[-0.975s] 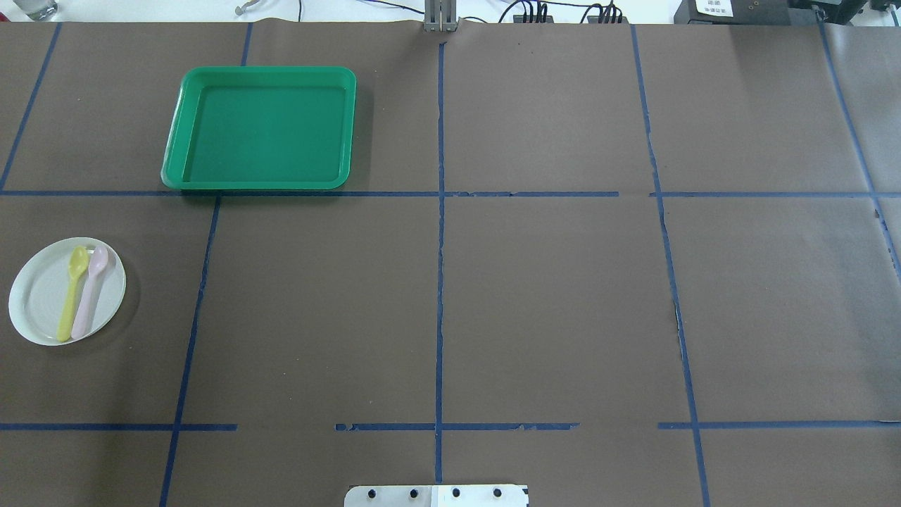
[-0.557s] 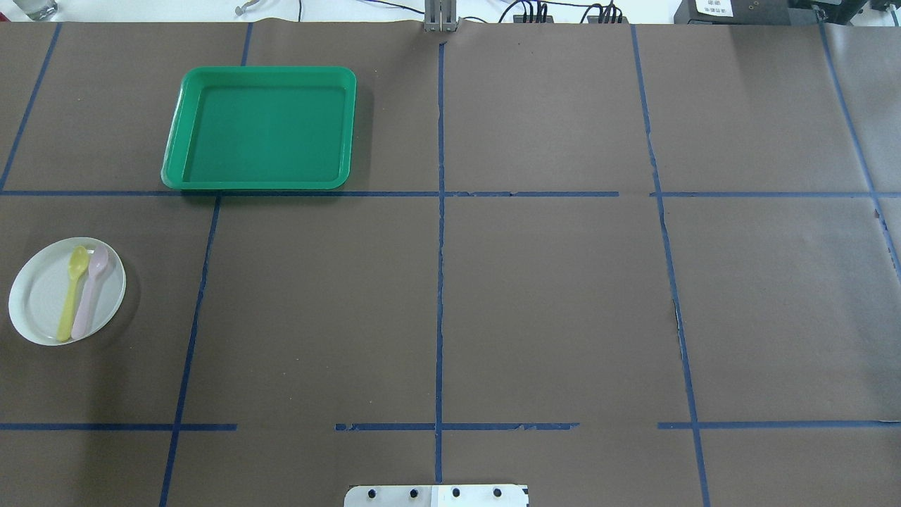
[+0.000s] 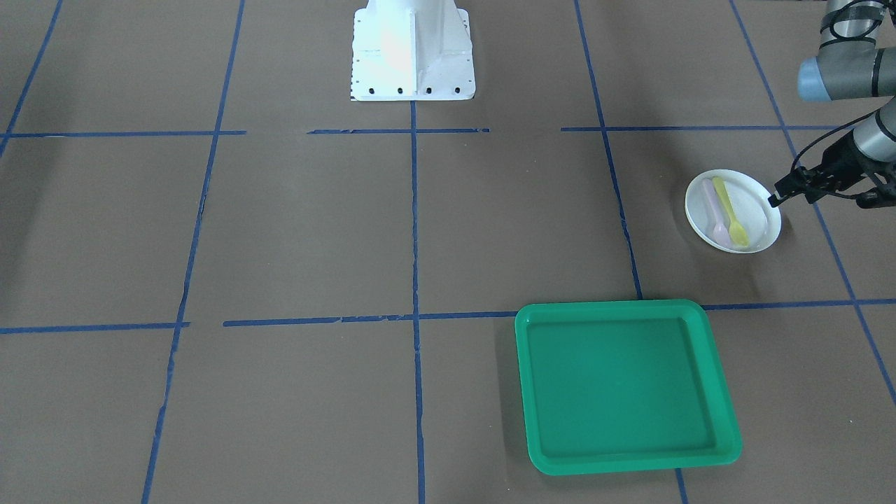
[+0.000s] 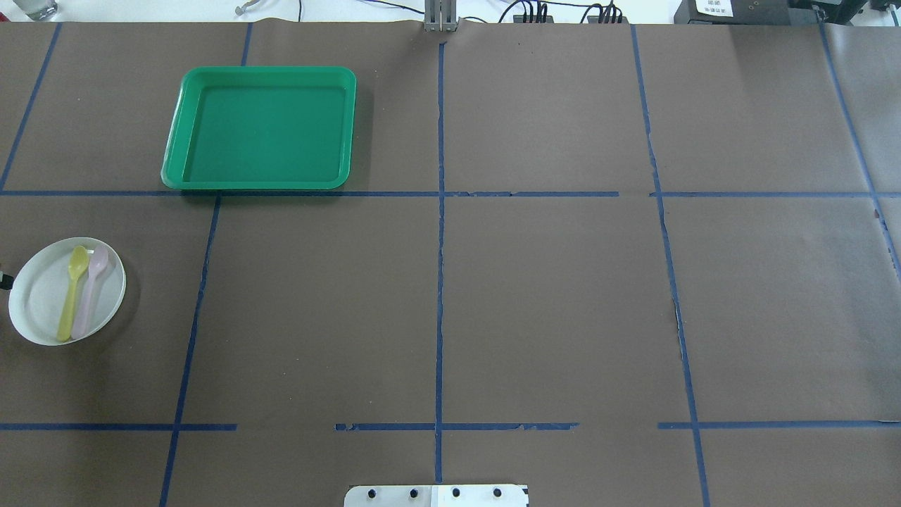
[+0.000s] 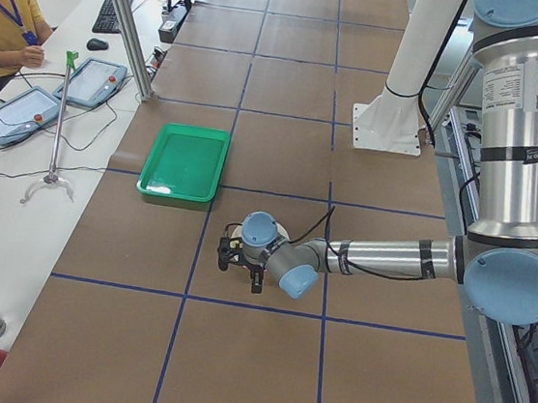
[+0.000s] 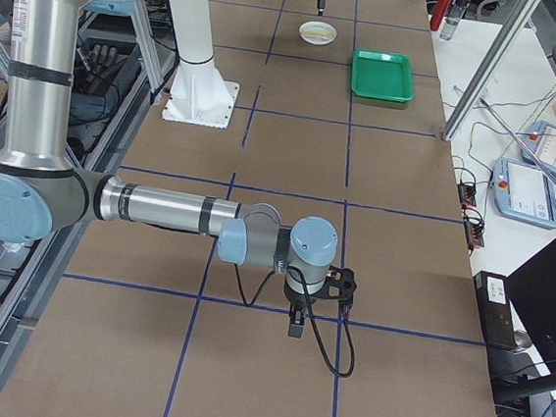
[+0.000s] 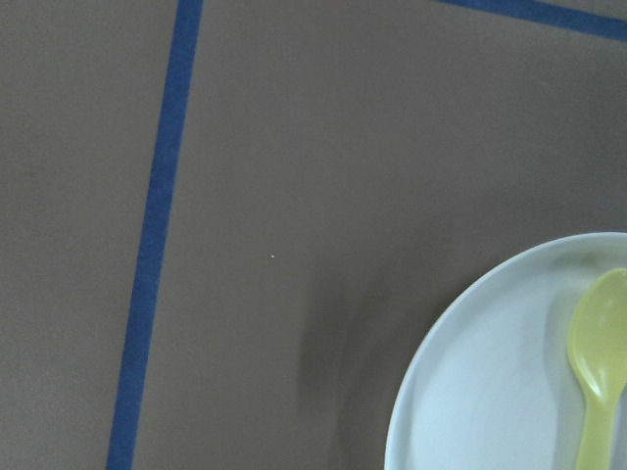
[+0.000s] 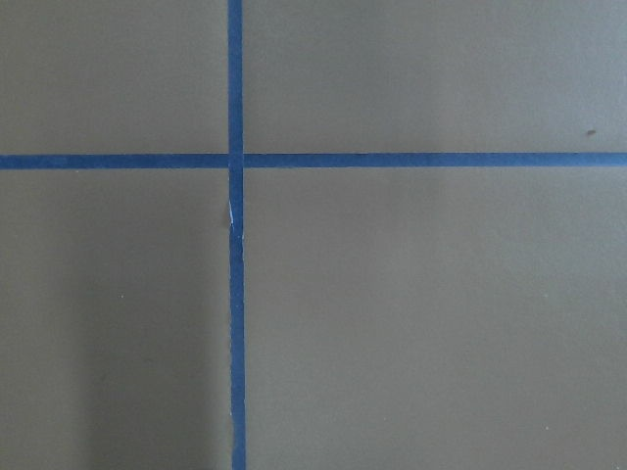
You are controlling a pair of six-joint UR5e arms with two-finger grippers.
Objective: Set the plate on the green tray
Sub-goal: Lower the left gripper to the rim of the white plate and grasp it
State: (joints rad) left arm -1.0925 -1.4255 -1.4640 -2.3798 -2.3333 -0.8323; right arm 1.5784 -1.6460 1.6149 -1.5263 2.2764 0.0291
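The small white plate (image 4: 42, 303) lies at the table's left edge, with a yellow spoon (image 4: 72, 292) and a pink spoon (image 4: 90, 290) on it. It also shows in the front view (image 3: 759, 203) and in the left wrist view (image 7: 490, 392). The green tray (image 4: 260, 128) lies empty further away, also seen in the front view (image 3: 625, 386). My left gripper (image 3: 815, 198) hangs just outside the plate's rim, open and empty; only a sliver of it (image 4: 3, 282) shows overhead. My right gripper (image 6: 294, 320) hangs low over bare table far from both; it is open.
Brown paper with blue tape lines covers the table. The robot's white base (image 3: 411, 52) stands at mid-table on the robot's side. An operator (image 5: 4, 6) sits with tablets (image 5: 17, 110) beyond the far edge.
A tip of my left gripper has come into the overhead view at the left edge beside the plate. The plate, spoons and tray have not moved.
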